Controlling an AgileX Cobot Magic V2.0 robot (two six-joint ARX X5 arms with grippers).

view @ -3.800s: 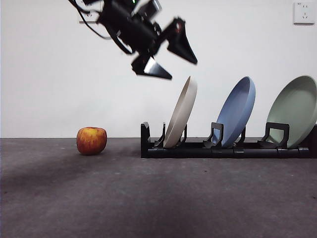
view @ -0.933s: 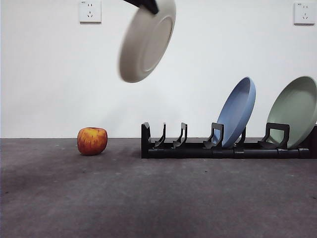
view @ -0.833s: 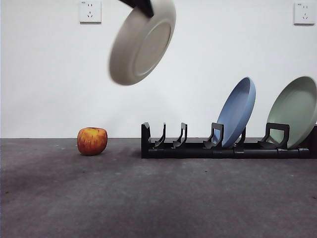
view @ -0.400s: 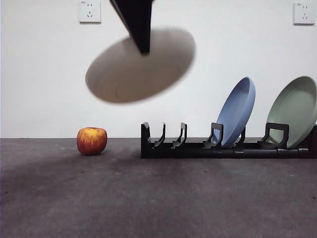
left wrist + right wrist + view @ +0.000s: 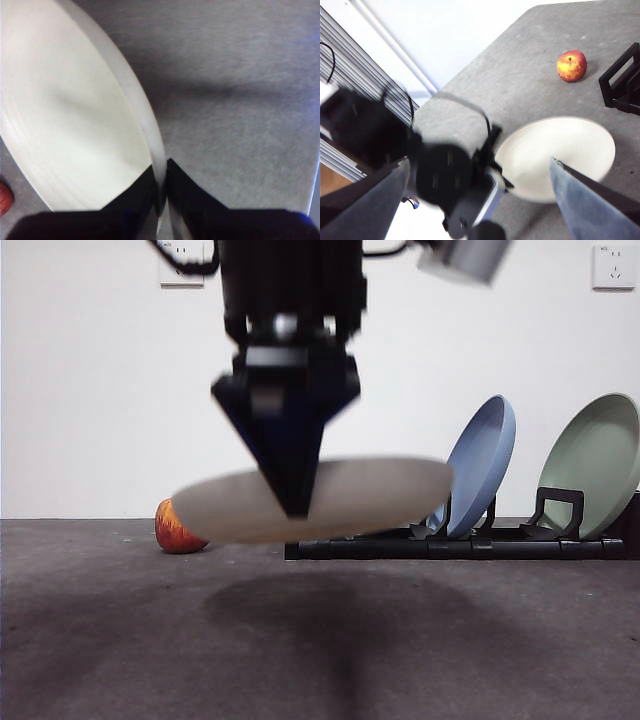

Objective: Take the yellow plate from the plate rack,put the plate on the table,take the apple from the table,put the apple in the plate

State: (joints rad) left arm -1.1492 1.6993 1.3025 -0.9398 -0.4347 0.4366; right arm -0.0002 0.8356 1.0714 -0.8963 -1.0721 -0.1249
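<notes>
Beneath the left gripper point(image 5: 292, 502) spreads the table point(image 5: 500, 640), dark and bare under the load. Clamped between its jaws by the near rim, the yellow plate point(image 5: 370, 495) hangs almost level, clear of the surface, with its shadow below. Only that narrow edge bite carries it, so the far side could sag or twist out if the descent jolts; letting go too high would probably make it clatter or skid. Beyond the gripper stands the plate rack point(image 5: 450, 545), with a blue plate point(image 5: 485, 455) and a green plate point(image 5: 595, 460) leaning in it; a drift that way risks clipping the rack's front bar. Behind the plate's other end sits the apple point(image 5: 172, 530), half hidden; a landing too close could nudge it rolling. Off to one side, the right gripper point(image 5: 480, 175) waits, jaws spread wide, holding nothing.
</notes>
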